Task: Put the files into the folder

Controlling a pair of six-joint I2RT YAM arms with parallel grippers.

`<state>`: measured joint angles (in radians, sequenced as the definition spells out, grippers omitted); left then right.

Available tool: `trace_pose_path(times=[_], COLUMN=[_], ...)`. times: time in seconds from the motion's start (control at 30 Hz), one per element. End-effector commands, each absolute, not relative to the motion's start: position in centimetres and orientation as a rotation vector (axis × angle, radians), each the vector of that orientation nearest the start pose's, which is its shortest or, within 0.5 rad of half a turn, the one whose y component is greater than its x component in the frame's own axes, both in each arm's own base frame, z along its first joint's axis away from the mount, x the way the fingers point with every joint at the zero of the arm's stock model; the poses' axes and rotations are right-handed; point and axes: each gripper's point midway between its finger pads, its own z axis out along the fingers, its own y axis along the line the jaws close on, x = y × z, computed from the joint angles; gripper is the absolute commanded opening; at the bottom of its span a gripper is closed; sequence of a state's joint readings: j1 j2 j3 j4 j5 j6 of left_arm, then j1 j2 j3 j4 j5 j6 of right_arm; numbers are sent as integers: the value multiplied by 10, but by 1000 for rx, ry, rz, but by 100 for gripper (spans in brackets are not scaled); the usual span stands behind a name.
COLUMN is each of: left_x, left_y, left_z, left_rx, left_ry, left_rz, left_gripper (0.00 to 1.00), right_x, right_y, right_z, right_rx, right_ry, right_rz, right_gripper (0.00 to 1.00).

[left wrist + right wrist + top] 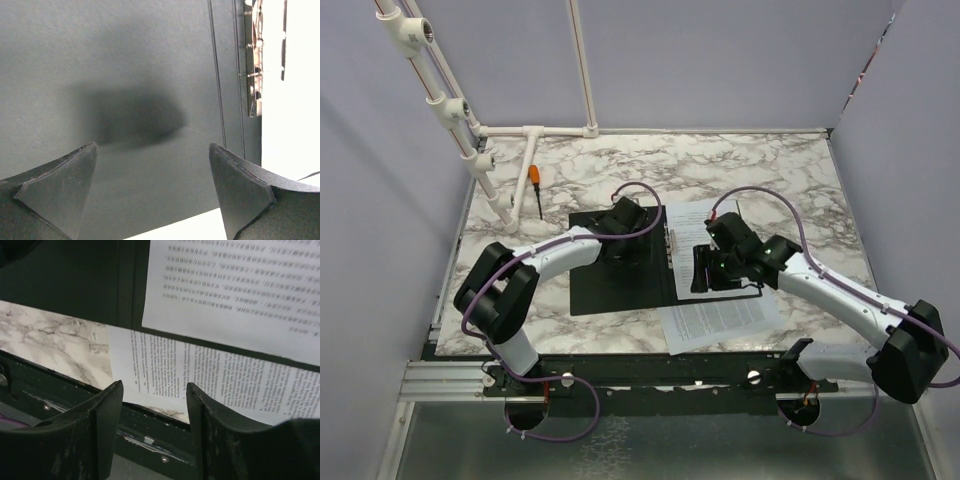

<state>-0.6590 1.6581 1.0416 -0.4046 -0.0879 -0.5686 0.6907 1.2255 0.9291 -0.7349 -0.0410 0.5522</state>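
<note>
Open folder (610, 290), centre frame: partly hidden under arms. Files (720, 318): partly covered. Left hand (152, 150), right hand (154, 387): fingers apart, empty.

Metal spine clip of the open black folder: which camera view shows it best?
The left wrist view: the metal spine clip sits close, its silver parts distinct beside the folder's black inside. The top external view shows it only as a thin pale line along the spine. The right wrist view shows printed white paper sheets, no clip.
</note>
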Motion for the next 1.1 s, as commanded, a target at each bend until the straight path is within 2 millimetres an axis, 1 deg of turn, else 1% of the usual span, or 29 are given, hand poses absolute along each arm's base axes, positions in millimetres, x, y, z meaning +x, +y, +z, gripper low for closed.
trace_pose_path(times=[0.0,0.17,0.27,0.33,0.4,0.53,0.67,0.87,1.07], left_x=[278,271,268,266,266,265,266,265,265], left_y=[-251,-254,-256,-258,-260,-260,-260,-260,-260], left_z=[54,56,55,55,55,56,58,60,61], left_rx=[102,110,115,122,127,132,133,134,134], left_ry=[2635,2633,2636,2638,2636,2633,2627,2623,2621], left_rz=[-393,-404,-406,-407,-409,-407,-409,-412,-410], left_gripper=[93,93,93,93,93,93,93,93,93], right_x=[179,164,160,160,163,172,180,188,192], right_y=[205,210,208,206,205,204,204,206,202], right_z=[93,74,63,56,52,46,39,28,17], right_rx=[-117,-119,-112,-100,-87,-58,-45,-40,-6], right_ry=[2744,2784,2801,2808,2804,2783,2775,2775,2773], right_rz=[447,456,442,424,409,359,311,274,222], right_gripper=[56,48,41,34,23,11,1,1,1])
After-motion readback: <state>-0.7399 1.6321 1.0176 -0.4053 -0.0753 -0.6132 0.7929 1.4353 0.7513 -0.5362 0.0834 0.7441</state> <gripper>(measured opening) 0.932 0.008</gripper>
